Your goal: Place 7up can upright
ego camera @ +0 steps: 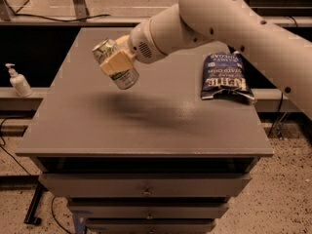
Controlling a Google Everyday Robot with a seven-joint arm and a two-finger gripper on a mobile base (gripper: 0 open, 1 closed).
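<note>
The 7up can (125, 77) is a silver can with green markings. It is held tilted in the air above the left middle of the grey table (146, 126), one shiny end up-left and the other down-right. My gripper (116, 62) is shut on the can, with a tan finger pad (116, 63) across its side. The white arm reaches in from the upper right. The can's shadow falls on the table below it.
A dark blue chip bag (224, 77) lies flat at the table's right side. A white pump bottle (18, 82) stands on a ledge left of the table. Drawers sit below the table's front edge.
</note>
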